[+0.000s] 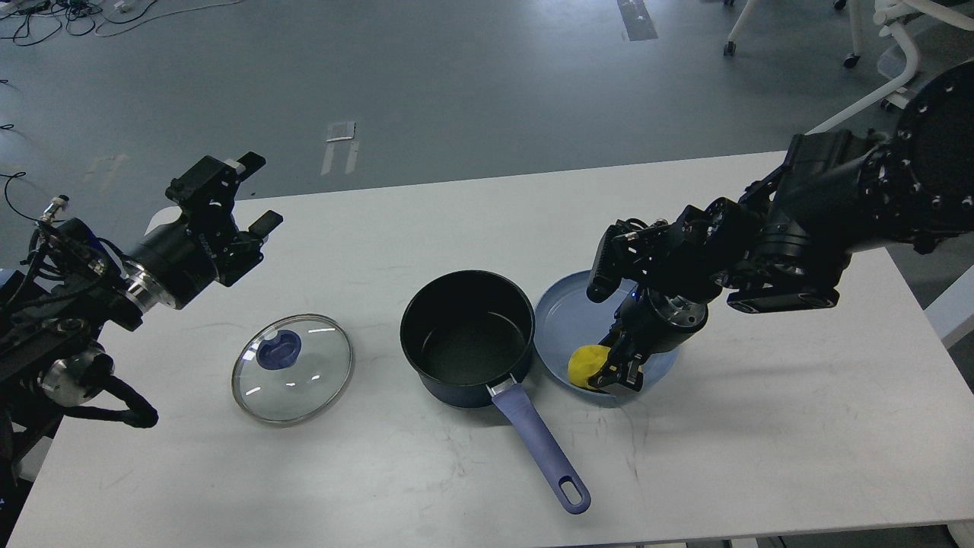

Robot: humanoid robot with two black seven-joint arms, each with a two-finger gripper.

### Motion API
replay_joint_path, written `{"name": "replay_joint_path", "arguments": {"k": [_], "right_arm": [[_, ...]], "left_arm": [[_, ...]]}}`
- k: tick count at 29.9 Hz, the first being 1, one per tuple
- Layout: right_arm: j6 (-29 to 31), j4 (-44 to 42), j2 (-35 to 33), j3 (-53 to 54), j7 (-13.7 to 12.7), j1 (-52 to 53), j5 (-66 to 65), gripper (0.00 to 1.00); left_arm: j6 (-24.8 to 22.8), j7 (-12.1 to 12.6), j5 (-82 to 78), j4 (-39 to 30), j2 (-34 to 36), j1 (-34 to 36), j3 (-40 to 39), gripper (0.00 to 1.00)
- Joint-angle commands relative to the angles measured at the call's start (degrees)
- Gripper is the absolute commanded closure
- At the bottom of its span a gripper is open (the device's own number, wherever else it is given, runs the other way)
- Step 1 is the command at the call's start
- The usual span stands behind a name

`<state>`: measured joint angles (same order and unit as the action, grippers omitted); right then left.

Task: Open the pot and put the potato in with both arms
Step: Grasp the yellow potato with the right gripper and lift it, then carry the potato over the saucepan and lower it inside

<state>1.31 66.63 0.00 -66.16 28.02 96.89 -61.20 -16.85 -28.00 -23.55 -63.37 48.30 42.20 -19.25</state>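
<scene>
The dark navy pot (426, 380) stands open at the table's middle, its black inside empty and its periwinkle handle (539, 447) pointing toward me. Its glass lid (319, 380) with the blue knob (279, 350) lies flat on the table to the pot's left. The yellow potato (584, 367) lies on the light-blue plate (559, 312) just right of the pot. My right gripper (618, 371) points down into the plate, its fingers against the potato's right side; how far apart they stand is hidden. My left gripper (259, 190) is open and empty, raised above the table's far left.
The white table (761, 426) has its right edge near my right arm. Chair legs (852, 46) and cables (46, 19) lie on the grey floor beyond the table.
</scene>
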Motion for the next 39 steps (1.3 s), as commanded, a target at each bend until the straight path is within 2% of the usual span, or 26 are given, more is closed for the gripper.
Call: {"name": "replay_joint_path", "arguments": {"k": [1, 7, 14, 22, 30, 39], "right_arm": [[-0.43, 2.53, -0.96, 0.67, -0.02, 3.02, 0.21, 0.57], [-0.34, 6.06, -6.94, 1.38, -0.02, 10.23, -0.14, 0.54], [-0.34, 5.62, -8.35, 5.68, -0.02, 13.58, 0.91, 0.53], [-0.25, 4.12, 0.00, 7.01, -0.02, 14.64, 12.24, 0.52], [-0.69, -0.79, 0.00, 6.57, -0.02, 10.86, 19.97, 0.50], [-1.48, -2.65, 0.00, 6.57, -0.02, 6.73, 25.34, 0.49]], "left_arm": [[-0.03, 0.00, 0.00, 0.00, 0.04, 0.08, 0.00, 0.02], [-0.03, 0.00, 0.00, -0.09, 0.13, 0.16, -0.26, 0.02], [-1.96, 0.00, 0.00, -0.09, 1.09, 0.25, -0.44, 0.02], [-2.40, 0.00, 0.09, -0.09, 0.83, 0.16, -1.49, 0.02], [-2.40, 0.00, 0.00, -0.09, 0.21, 0.16, -1.49, 0.02], [-2.49, 0.00, 0.00, -0.18, 0.21, -0.10, -1.49, 0.02]]}}
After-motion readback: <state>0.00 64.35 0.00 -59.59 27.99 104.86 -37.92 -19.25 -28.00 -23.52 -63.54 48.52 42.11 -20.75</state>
